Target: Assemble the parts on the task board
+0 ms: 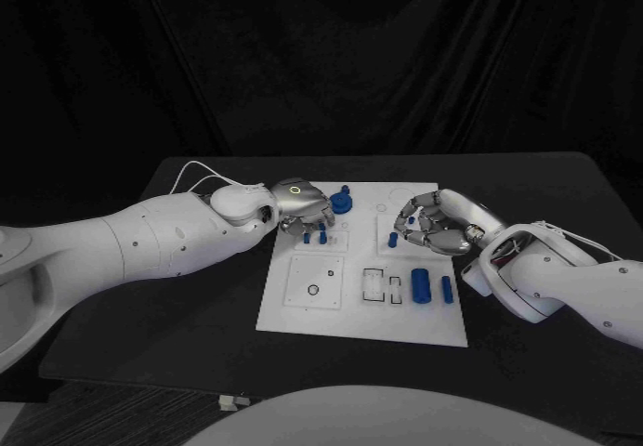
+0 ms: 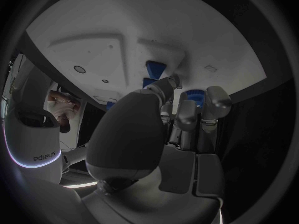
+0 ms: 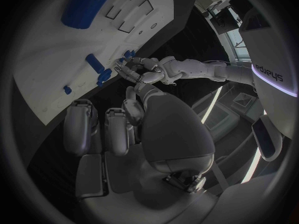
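Left silver hand [image 1: 303, 206] fingers curled over small blue pegs [image 1: 314, 237] on white rectangular task board [image 1: 321, 316], grip unclear; right silver hand [image 1: 436, 226] fingers bent over board's right side, can't tell either.

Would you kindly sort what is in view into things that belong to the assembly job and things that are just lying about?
Belonging to the job:
- task board
- blue parts, e.g. the long one lying near the board's front
- left hand and right hand, both over the board's far half

Just there:
- black table
- white cable behind the left arm
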